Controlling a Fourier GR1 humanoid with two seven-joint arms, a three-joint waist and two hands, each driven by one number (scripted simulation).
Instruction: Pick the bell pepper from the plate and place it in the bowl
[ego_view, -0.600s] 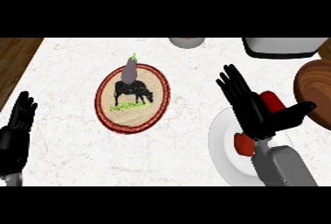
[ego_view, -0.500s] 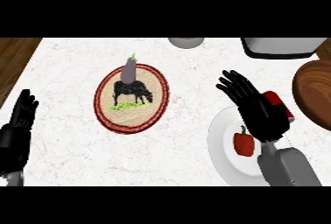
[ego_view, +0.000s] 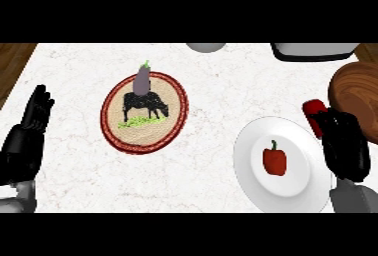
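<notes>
Black and relaxed, my left hand (ego_view: 29, 135) rests open at the left edge, fingers up, holding nothing. The red bell pepper (ego_view: 275, 160) lies on the white plate (ego_view: 255, 172), just left of my right hand (ego_view: 343, 147). That hand hangs over the plate's right rim, fingers pointing down and holding nothing. I should shift left, centre over the pepper, then close. The wooden bowl (ego_view: 358, 90) sits just beyond my right hand.
</notes>
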